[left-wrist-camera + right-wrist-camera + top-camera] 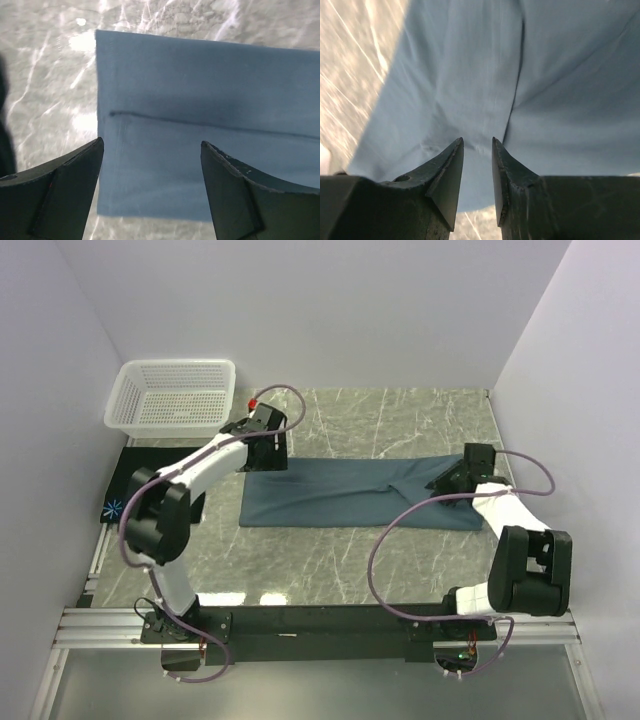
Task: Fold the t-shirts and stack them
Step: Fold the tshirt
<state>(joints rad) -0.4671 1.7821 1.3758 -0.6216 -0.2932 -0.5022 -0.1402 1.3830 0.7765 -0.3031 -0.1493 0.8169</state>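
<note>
Left claw (151, 145) agape over slate-blue t-shirt (200, 75) edge (right claw (477, 142) narrowly parted).

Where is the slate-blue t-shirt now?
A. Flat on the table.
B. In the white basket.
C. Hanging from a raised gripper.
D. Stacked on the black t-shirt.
A: the slate-blue t-shirt lies flat on the table, apart from the black t-shirt and the basket.

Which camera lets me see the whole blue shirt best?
The top external view. It shows the whole blue shirt lying as a long strip on the table. The left wrist view shows only one end with a crease line; the right wrist view shows only a close-up patch.
</note>
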